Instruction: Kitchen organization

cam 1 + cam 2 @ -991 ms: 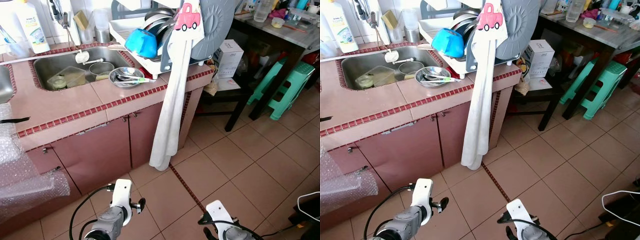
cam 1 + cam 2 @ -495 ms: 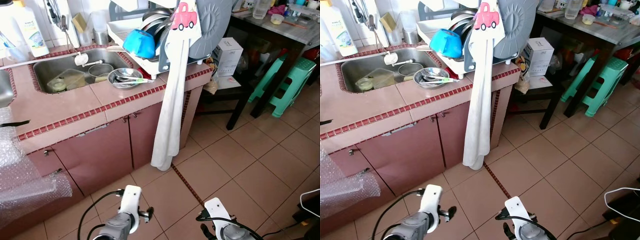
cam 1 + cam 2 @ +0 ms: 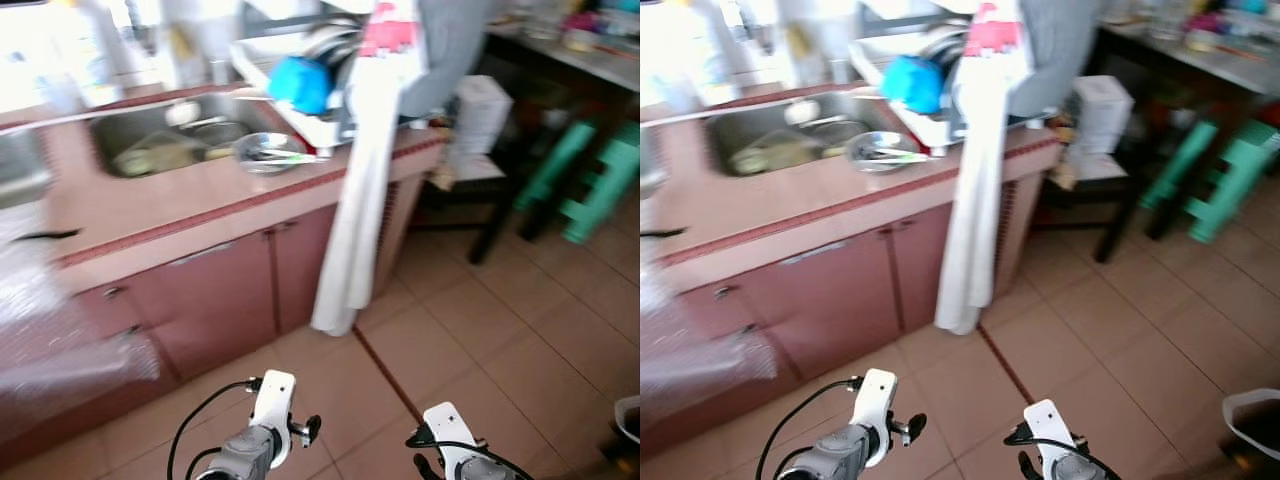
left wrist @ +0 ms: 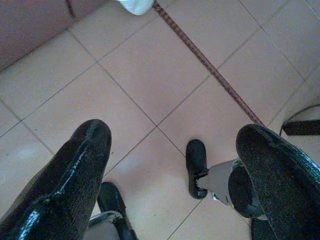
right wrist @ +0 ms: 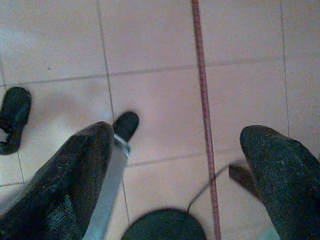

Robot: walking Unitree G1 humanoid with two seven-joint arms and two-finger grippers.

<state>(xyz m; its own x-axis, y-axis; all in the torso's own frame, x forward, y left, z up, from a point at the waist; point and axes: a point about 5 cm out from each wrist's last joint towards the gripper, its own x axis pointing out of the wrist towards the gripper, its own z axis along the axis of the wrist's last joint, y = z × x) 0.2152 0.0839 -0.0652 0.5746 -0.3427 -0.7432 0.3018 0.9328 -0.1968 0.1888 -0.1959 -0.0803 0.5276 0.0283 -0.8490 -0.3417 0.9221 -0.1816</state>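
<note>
A pink-tiled counter (image 3: 150,205) runs ahead on the left, blurred. Its steel sink (image 3: 125,135) holds several dishes. A metal bowl (image 3: 268,152) with cutlery sits on the counter beside it. A dish rack (image 3: 318,128) carries a blue bowl (image 3: 300,84) and plates. A long white towel (image 3: 360,200) hangs down over the counter's corner. Both arms hang low over the tiled floor, well short of the counter. In the left wrist view my left gripper (image 4: 175,145) is open over bare tiles. In the right wrist view my right gripper (image 5: 175,145) is open too, holding nothing.
Cabinet doors (image 3: 230,295) stand shut under the counter. Bubble wrap (image 3: 60,340) bulges at the left. A dark table (image 3: 560,60), a white box (image 3: 478,110) and green stools (image 3: 590,180) crowd the right. My own black feet (image 4: 196,160) stand on the tiles.
The whole picture has shifted a little to the right and gone blurry, so the camera is moving. Both arms still hang low.
</note>
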